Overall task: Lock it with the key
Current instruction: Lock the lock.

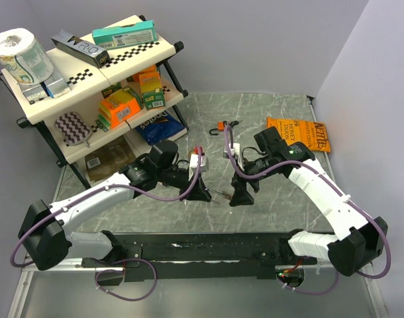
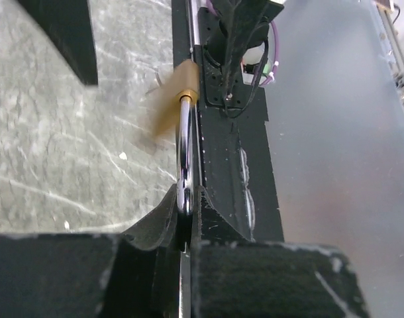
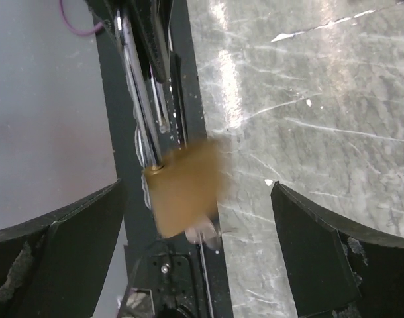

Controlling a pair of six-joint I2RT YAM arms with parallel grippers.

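Plainly the job is only at its opening stage. The brass padlock (image 1: 221, 194) is off the marble worktop (image 1: 255, 109), held in the air between the two arms. The left pincer (image 2: 185, 213) carries it. Its fingers are pressed together on the curved end of the steel shackle (image 2: 183, 156), and the brass body points away toward the other arm.

The right pincer (image 3: 197, 191) is spread wide, one finger on each side of the body, and as far as its wrist view shows it touches neither face. The body is smeared in both wrist views, so the keyhole cannot be made out. A pale smudge at the body's far end is the head of the key, already in the lock.

In the right wrist view one leg of the shackle seems to end in a free rounded tip short of the body. That suggests the lock is open, though I cannot be sure.

Neither pincer visibly holds a key. A small orange-tagged item (image 1: 224, 126) lies on the worktop well beyond the arms, near a bag of Kettle chips (image 1: 298, 132). It is too small to make out.

As I judge it, the lock has been lifted and presented, and that is all that is done. What is left is steadying the body, pushing the shackle home and turning the key.
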